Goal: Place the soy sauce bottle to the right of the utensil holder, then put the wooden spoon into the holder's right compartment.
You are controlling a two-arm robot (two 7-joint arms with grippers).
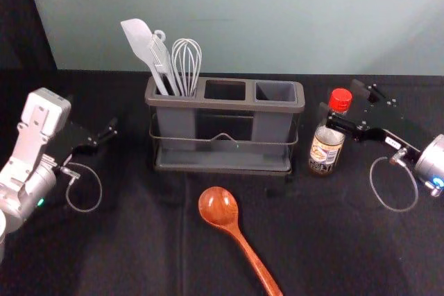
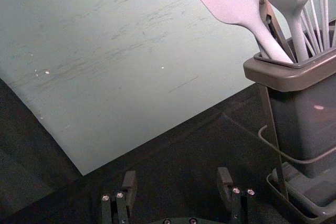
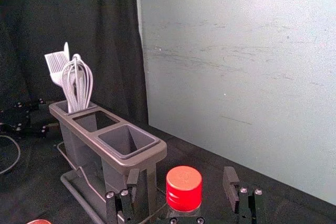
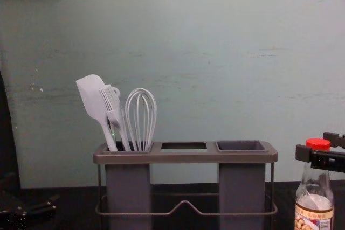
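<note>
In the head view my right gripper (image 1: 340, 100) is around the red-capped soy sauce bottle (image 1: 326, 147), which stands upright just right of the utensil holder (image 1: 225, 104). In the right wrist view the red cap (image 3: 184, 188) sits between the spread fingers of my right gripper (image 3: 181, 182), with a gap on both sides. The wooden spoon (image 1: 219, 206) lies on the table in front of the holder, bowl toward it. The holder's right compartment (image 3: 128, 140) is empty. My left gripper (image 1: 91, 117) is over the table's left side; the left wrist view shows my left gripper (image 2: 176, 182) open, holding nothing.
A white spatula (image 4: 92, 98), a brush (image 4: 112, 106) and a whisk (image 4: 141, 117) stand in the holder's left compartment. A pale wall (image 1: 243, 19) rises behind the black-covered table (image 1: 125, 240). The holder's wire frame (image 4: 186, 203) extends around its compartments.
</note>
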